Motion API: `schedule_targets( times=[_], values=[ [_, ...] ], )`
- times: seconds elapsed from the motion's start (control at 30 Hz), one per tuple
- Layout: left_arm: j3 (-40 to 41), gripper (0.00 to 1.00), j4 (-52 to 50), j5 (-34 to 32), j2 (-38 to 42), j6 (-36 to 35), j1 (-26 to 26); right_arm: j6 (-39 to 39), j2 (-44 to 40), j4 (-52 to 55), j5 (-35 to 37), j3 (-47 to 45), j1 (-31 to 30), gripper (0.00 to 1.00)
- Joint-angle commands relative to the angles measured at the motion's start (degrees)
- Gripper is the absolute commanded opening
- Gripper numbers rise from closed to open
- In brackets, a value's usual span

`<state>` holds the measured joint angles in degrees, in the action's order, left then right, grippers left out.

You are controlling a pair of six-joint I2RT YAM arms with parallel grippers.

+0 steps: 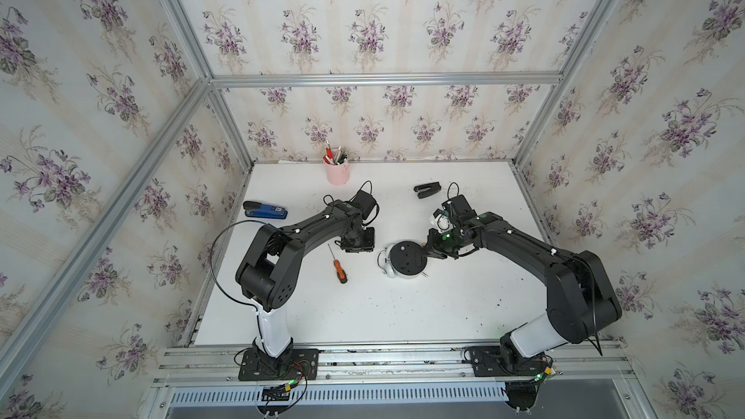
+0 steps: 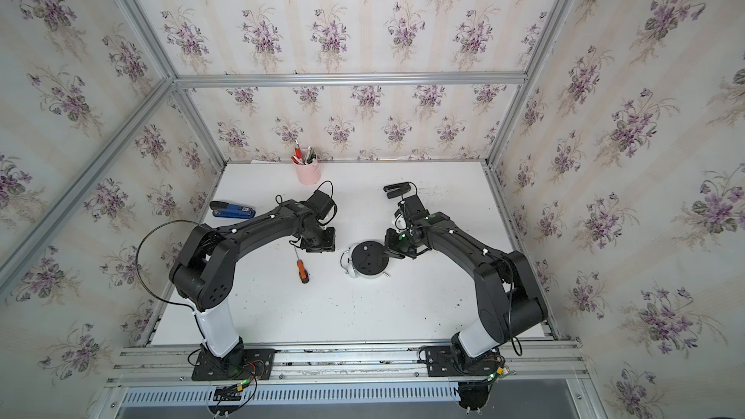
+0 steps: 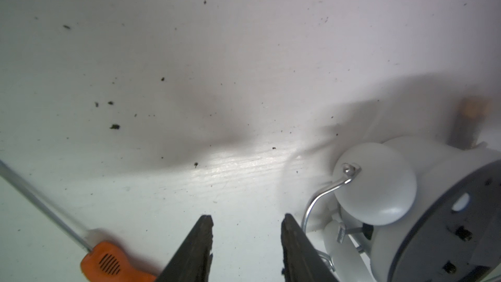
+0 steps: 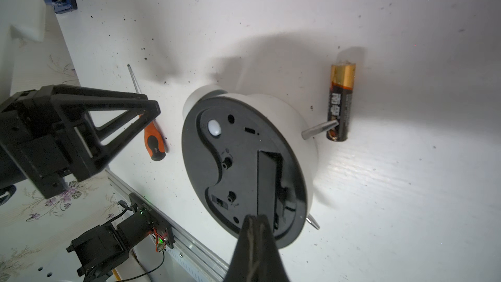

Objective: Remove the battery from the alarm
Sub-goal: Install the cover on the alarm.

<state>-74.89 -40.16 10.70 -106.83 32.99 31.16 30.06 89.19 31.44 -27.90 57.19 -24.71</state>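
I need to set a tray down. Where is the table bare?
The widest bare patch of table is the near strip, between the screwdriver and alarm and the near edge. A smaller one lies at the back, between the pink cup and the black tool. The middle is crowded: battery, left fingers and right fingers crowd the alarm.

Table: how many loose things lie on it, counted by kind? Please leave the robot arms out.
Alarm: 1
Battery: 1
Screwdriver: 1
Blue stapler: 1
Pink cup of pens: 1
Small black tool: 1
Total: 6
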Motion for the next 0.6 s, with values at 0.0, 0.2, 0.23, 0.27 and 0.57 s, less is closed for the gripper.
schedule_targets(
  times=[0.0,0.2,0.23,0.27,0.57],
  values=[
    [-0.5,0.45,-1.0,-0.7,0.4,-0.6,0.0,0.5,0.7,-0.4,0.7,0.1,0.0,0.00],
    [-0.6,0.45,-1.1,-0.8,0.3,-0.8,0.0,0.3,2.2,-0.5,1.3,0.6,0.0,0.00],
    [-0.6,0.45,-1.1,-0.8,0.3,-0.8,0.0,0.2,2.5,-0.4,1.2,0.7,0.0,0.00],
    [-0.6,0.45,-1.1,-0.8,0.3,-0.8,0.0,0.2,2.8,-0.6,1.2,0.7,0.0,0.00],
    [0.1,0.44,-0.8,-0.8,0.4,-0.8,0.0,0.2,5.1,-1.4,1.5,0.7,-0.7,0.00]
  ],
)
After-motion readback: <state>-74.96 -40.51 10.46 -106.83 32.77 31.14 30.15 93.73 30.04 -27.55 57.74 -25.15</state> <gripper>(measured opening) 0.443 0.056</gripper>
